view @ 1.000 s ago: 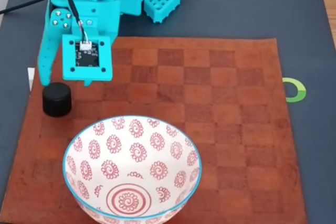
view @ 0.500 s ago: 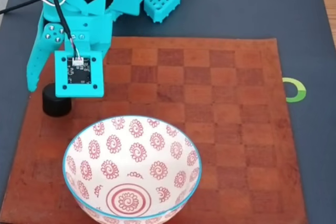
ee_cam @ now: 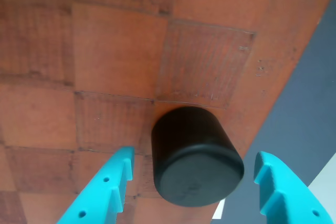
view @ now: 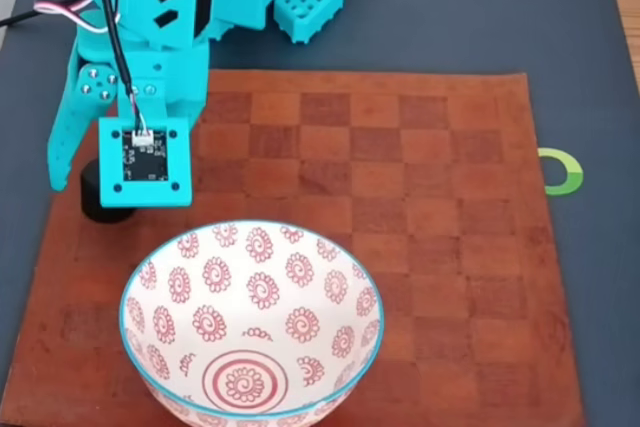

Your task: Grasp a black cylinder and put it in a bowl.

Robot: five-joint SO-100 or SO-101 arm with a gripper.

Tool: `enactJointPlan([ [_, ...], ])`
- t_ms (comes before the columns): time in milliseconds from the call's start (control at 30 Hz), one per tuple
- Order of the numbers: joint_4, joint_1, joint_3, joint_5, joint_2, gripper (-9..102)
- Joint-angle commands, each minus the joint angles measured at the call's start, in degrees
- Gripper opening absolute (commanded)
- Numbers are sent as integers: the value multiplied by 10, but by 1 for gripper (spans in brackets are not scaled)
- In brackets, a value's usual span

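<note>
Look at the wrist view and you will see the black cylinder right in the middle, near the bottom. It is short and round, with a flat top and a dull, dark skin that does not shine. It looks a lot like a bottle cap. It stands upright on the brown checkered mat, close to the mat's edge, where the dark grey table begins. Your claw is wide open. One teal finger sits on the left of the cylinder and the other on the right, and there is a gap on each side, so the claw is holding nothing. In the fixed view, the teal arm leans over the left side of the mat, and the square camera box on it hides most of the cylinder. You can see just a bit of black peeking out at its left. The bowl sits near the cylinder, lower in the picture. It is big and white, with red swirly flowers inside, red rings in the middle and a light blue rim.
</note>
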Motion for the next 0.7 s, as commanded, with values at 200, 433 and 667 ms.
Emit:
enactJointPlan([
  [200,-4,4,-23,7,3,28],
  [433,-4,4,-23,11,3,22],
  [667,-4,4,-23,11,3,20],
])
